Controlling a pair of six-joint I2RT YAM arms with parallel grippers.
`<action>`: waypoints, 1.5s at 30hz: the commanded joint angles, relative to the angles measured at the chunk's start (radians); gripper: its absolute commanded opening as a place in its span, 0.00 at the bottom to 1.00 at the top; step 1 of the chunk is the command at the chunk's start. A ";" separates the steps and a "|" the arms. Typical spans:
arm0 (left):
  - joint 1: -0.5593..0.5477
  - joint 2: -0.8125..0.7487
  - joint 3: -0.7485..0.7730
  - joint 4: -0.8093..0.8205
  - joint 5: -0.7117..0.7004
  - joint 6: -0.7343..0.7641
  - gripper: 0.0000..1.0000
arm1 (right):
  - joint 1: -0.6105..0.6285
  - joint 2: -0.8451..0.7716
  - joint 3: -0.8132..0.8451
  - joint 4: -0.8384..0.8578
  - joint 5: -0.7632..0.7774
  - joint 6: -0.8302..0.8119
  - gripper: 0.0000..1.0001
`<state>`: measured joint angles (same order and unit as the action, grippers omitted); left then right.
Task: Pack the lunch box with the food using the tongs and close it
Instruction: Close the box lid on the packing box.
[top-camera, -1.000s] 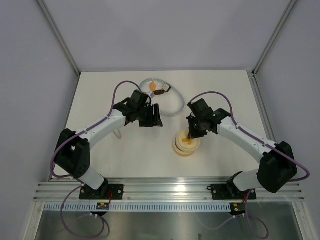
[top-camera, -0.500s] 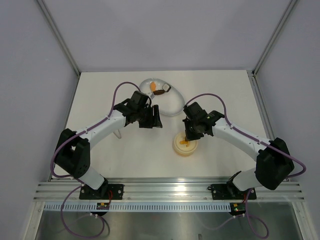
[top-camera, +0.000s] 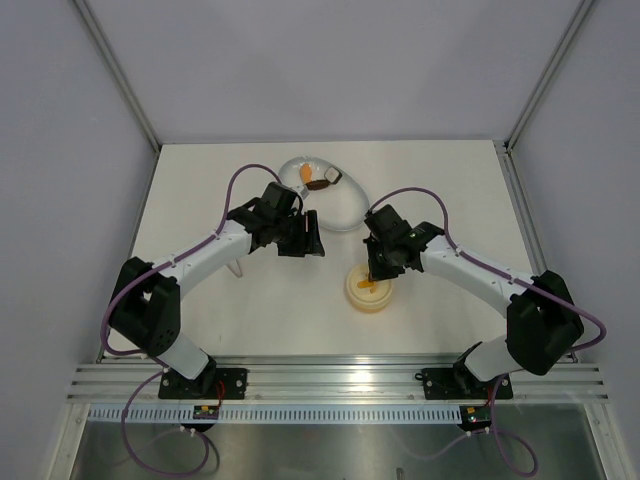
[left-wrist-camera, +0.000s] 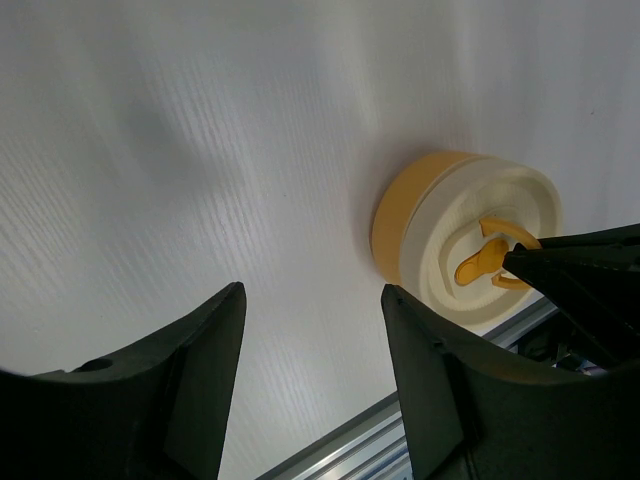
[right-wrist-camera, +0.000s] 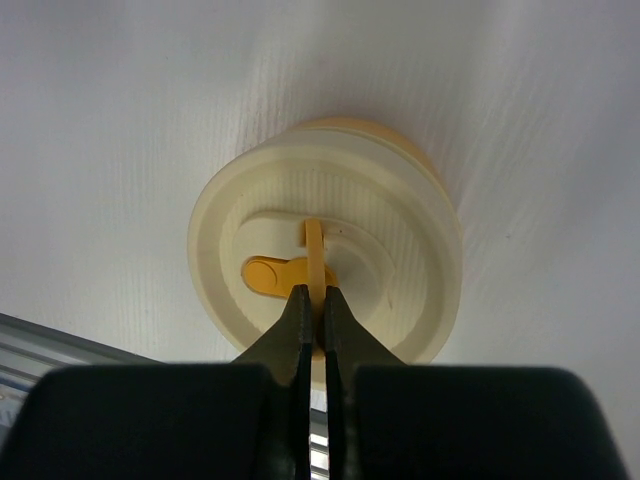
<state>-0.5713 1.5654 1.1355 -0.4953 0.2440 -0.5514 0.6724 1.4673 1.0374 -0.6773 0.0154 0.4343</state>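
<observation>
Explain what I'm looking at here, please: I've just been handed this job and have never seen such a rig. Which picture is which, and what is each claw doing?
These are two robot arms bolted at the near edge of a white table. The wide picture looks down from above and behind them. The other two come from a camera on each wrist, with that arm's own fingers at the bottom. On the table sit a small round yellow lunch box with its lid on, and a white oval dish holding a few pieces of food. The left gripper is open and holds nothing, hanging above bare table beside the box. The right gripper is shut, its tips pinching the thin upright tab on the lid.
</observation>
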 joint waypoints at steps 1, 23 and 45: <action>-0.004 -0.018 -0.002 0.040 0.020 -0.002 0.60 | 0.009 -0.004 -0.011 0.016 0.015 0.007 0.00; -0.006 -0.007 0.001 0.040 0.025 -0.002 0.60 | 0.009 -0.114 -0.048 0.044 -0.038 0.001 0.00; -0.006 0.004 -0.002 0.037 0.021 -0.001 0.60 | -0.036 -0.127 -0.131 0.114 -0.068 -0.003 0.00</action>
<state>-0.5713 1.5673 1.1355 -0.4953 0.2508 -0.5510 0.6506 1.3712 0.9245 -0.5819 -0.0265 0.4366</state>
